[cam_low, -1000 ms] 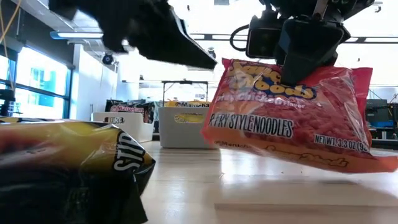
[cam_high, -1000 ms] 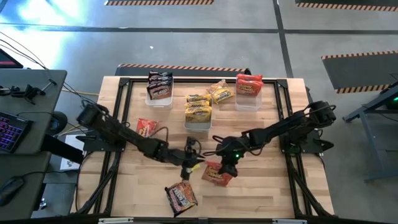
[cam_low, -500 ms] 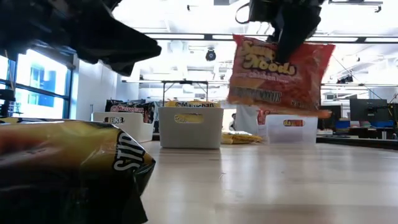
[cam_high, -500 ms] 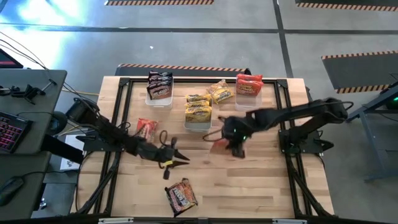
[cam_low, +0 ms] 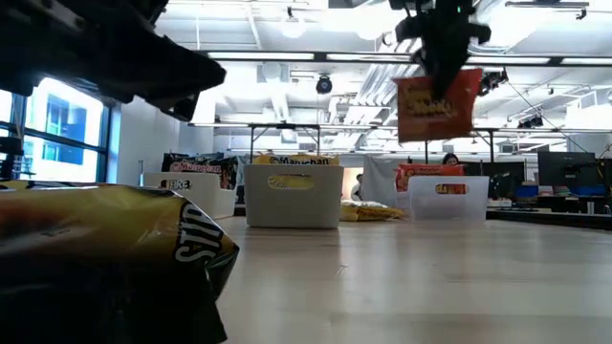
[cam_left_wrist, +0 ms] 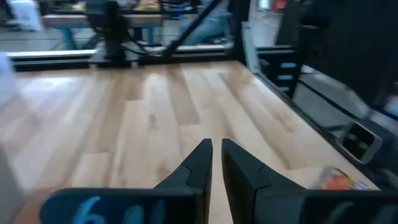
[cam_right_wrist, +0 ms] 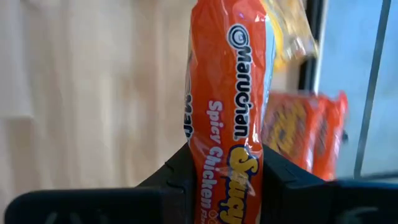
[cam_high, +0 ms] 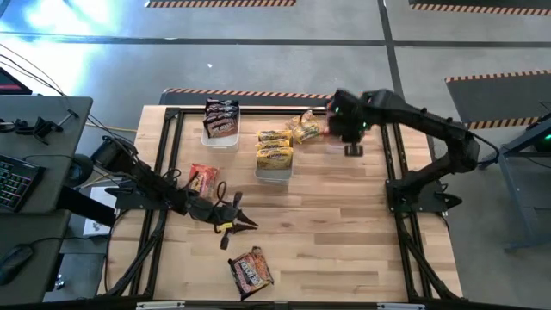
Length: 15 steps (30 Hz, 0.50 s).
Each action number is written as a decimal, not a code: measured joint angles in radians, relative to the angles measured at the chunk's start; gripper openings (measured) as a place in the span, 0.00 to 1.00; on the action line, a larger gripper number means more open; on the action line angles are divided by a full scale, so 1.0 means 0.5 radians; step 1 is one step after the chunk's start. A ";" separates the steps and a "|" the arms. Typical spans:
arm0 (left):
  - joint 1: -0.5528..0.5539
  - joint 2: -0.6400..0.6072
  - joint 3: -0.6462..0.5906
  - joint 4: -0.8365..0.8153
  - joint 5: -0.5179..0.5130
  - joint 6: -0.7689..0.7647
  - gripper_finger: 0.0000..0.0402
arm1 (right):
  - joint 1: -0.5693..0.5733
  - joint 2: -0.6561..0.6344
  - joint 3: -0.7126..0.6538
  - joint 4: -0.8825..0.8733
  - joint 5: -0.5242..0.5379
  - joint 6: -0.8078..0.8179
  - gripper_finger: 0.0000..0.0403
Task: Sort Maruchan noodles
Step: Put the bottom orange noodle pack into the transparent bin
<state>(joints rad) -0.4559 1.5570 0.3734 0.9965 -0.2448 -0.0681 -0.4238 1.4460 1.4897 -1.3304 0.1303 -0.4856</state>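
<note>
My right gripper (cam_high: 349, 138) is high over the table's far right, shut on a red-orange Maruchan noodle packet (cam_low: 438, 103). The packet hangs above the clear bin (cam_low: 448, 197) that holds red packets (cam_high: 344, 116). My left gripper (cam_left_wrist: 214, 163) is shut with nothing between its fingers, low over the bare wood left of centre (cam_high: 241, 222). A red packet (cam_high: 204, 178) lies flat near the left arm. A dark packet (cam_high: 250, 269) lies flat at the near edge. My right gripper pinches the red-orange packet across its two flat faces (cam_right_wrist: 227, 140) between its two fingers (cam_right_wrist: 180, 171). The fingers point down and hold the packet near its upper edge (cam_low: 442, 81). The packet hangs upright below them, clear of the table and the bins.
A bin with dark packets (cam_high: 221, 120) stands at the far left and a bin with yellow packets (cam_high: 275, 153) in the middle. A loose yellow packet (cam_high: 306, 127) lies between the middle and right bins. Black frame rails (cam_high: 396, 164) run along the table's sides.
My right gripper has risen from the table's near middle and swung to the far right with the red-orange packet. The packet was lifted clear and now hangs upright instead of slanting. My left gripper has drawn back toward the table's left edge.
</note>
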 joint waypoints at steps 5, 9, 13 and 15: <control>0.115 0.000 -0.039 0.059 0.303 0.003 0.03 | -0.399 0.001 -0.072 0.114 -0.038 -0.312 0.21; 0.255 0.001 -0.123 0.274 0.562 -0.017 0.00 | -0.654 0.051 -0.147 0.172 -0.120 -0.505 0.21; 0.380 0.000 -0.215 0.463 0.665 -0.051 0.00 | -0.795 0.153 -0.158 0.256 -0.168 -0.590 0.21; 0.433 0.000 -0.251 0.481 0.668 -0.053 0.00 | -0.820 0.205 -0.159 0.331 -0.191 -0.623 0.21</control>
<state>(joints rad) -0.2395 1.5570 0.2482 1.2370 0.0891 -0.0947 -0.8337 1.5487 1.4101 -1.1646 0.0348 -0.7972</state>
